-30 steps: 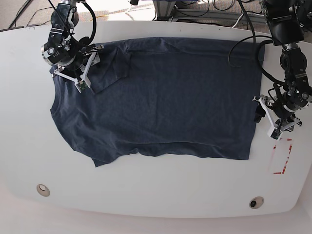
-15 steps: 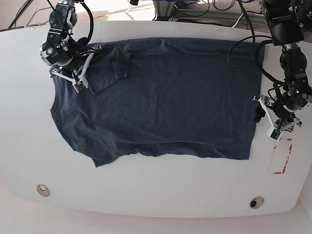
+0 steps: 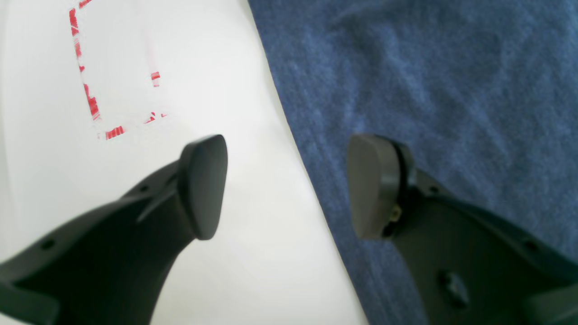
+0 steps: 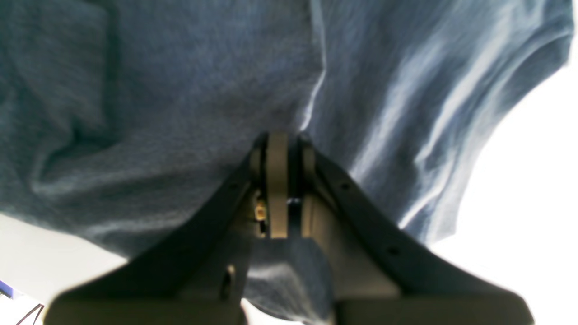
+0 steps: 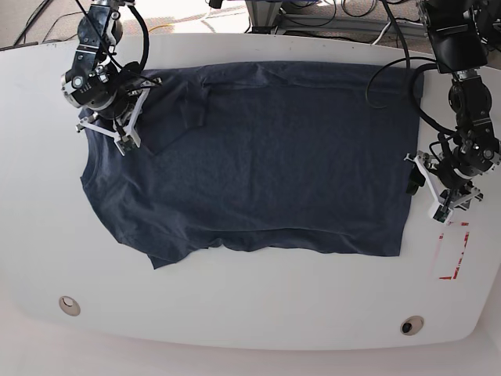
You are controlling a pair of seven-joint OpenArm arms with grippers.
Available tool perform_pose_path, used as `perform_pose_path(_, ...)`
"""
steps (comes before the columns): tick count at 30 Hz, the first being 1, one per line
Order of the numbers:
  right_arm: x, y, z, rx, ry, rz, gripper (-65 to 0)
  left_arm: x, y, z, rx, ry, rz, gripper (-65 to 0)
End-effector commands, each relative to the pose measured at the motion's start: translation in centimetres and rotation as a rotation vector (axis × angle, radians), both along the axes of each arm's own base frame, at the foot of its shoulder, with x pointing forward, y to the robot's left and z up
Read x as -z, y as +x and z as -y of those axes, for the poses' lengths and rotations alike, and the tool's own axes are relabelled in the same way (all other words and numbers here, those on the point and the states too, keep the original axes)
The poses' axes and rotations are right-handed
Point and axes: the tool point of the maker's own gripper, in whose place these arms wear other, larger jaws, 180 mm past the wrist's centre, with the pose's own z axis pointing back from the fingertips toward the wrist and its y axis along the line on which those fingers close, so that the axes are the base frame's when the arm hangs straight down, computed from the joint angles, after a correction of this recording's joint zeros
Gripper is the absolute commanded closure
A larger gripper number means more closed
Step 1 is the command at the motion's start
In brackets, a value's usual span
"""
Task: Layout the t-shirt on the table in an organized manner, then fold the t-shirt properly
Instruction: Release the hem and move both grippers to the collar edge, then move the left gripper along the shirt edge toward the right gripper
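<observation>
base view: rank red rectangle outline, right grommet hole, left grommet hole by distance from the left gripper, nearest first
From the left gripper:
1. Red rectangle outline, just below it, right table edge.
2. Right grommet hole, near front edge, lower right.
3. Left grommet hole, far across, lower left.

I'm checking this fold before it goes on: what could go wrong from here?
1. The right gripper is shut on the t-shirt near a sleeve already folded over; pulling may bunch it further.
2. The left gripper is open astride the shirt's edge, one finger over the bare table; closing there could miss the cloth.
</observation>
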Motion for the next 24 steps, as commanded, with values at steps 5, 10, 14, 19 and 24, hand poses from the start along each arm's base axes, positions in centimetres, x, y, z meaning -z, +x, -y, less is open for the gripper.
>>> perform_pose_path(5, -1.7, 1.6, 0.3, -0.006, -0.017, 0.065, -2.7, 0.0, -0.6, -0.4, 0.005, 0.004, 0.002, -39.2)
perform_pose_path(10, -1.7, 1.7, 0.3, -0.006, -0.017, 0.068, -2.7, 0.9, -1.8, -0.3, 0.03, 0.017, -0.04, -39.3)
perform_pose_path(14, -1.7, 1.7, 0.4, -0.006, -0.016, 0.067, -2.7, 1.2, -3.8, -1.3, 0.007, 0.074, -0.107, -39.4)
perform_pose_path(19, -1.7, 1.7, 0.3, -0.009, -0.016, 0.067, -2.7, 0.0, -5.8, -1.2, -0.003, 0.077, -0.109, -39.6)
perform_pose_path(24, -1.7, 1.7, 0.2, -0.009, -0.014, 0.067, -2.7, 0.0, -7.6, -0.2, 0.019, 0.046, -0.147, -39.7)
